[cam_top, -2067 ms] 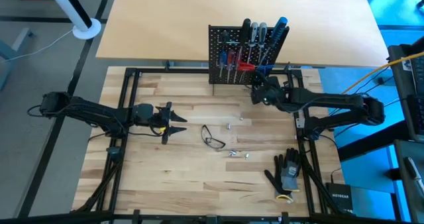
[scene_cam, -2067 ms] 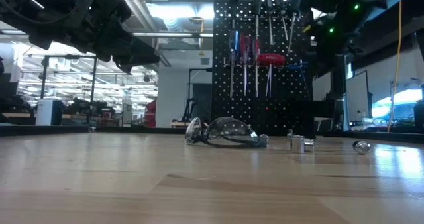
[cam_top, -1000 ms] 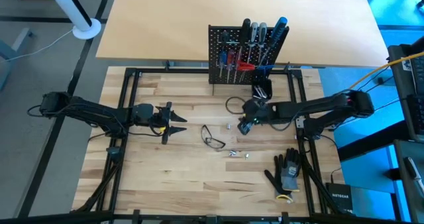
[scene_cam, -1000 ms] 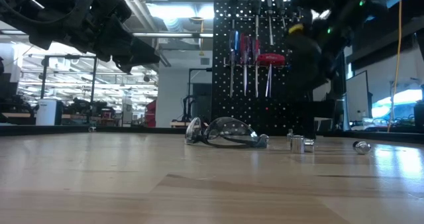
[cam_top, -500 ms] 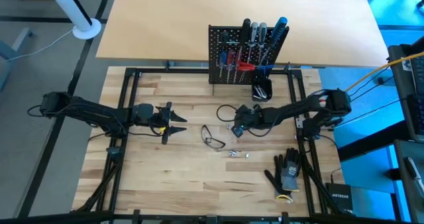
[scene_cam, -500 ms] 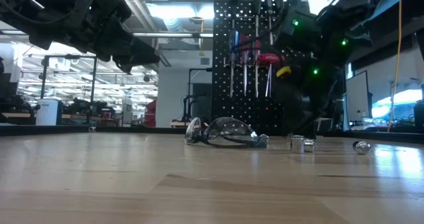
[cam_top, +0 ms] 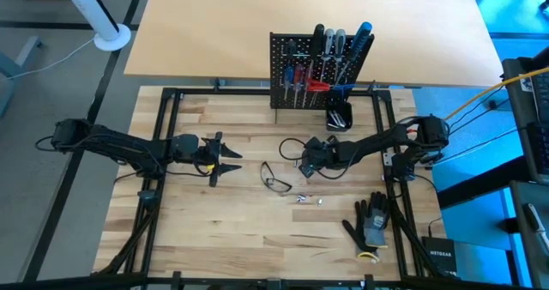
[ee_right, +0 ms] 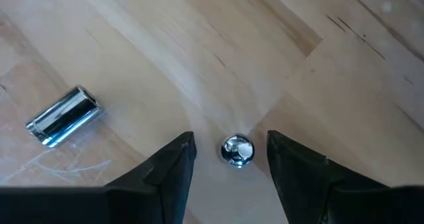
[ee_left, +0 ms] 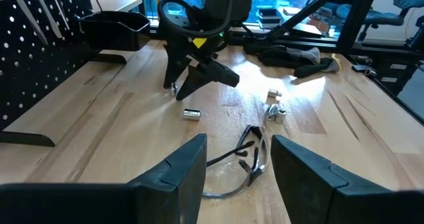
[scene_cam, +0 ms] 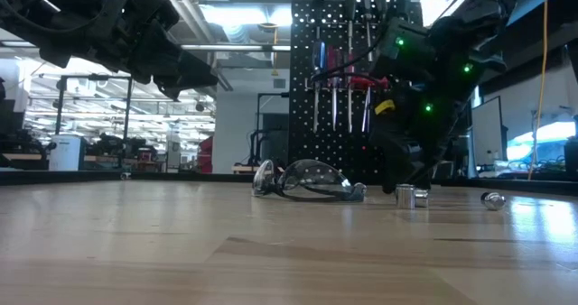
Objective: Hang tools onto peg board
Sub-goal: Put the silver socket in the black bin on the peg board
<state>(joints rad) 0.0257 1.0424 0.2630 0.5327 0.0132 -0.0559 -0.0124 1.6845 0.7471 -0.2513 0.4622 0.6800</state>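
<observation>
The black peg board (cam_top: pixel 302 75) stands upright at the table's far edge, with screwdrivers (cam_top: pixel 330 54) hanging on it, red and blue handles among them (scene_cam: pixel 336 70). My right gripper (cam_top: pixel 304 164) is open and points steeply down, just above the table's middle. Its fingers stand on either side of a small shiny metal piece (ee_right: pixel 237 150) that sits on the wood, apart from it. A second metal cylinder (ee_right: pixel 63 116) lies on its side close by. My left gripper (cam_top: pixel 233 157) hovers open at the left, above the table.
Clear safety glasses (cam_top: pixel 276 180) lie beside the right gripper, nearer the table's front edge. More small metal pieces (cam_top: pixel 309 198) lie nearer the front. Black gloves (cam_top: pixel 371 223) lie at the front right. A small black bin hangs on the peg board's front.
My right gripper has sunk toward the table and gone toward its left edge, away from the peg board, tipping further downward. It now stands low over the small metal pieces. Its fingers stay open.
</observation>
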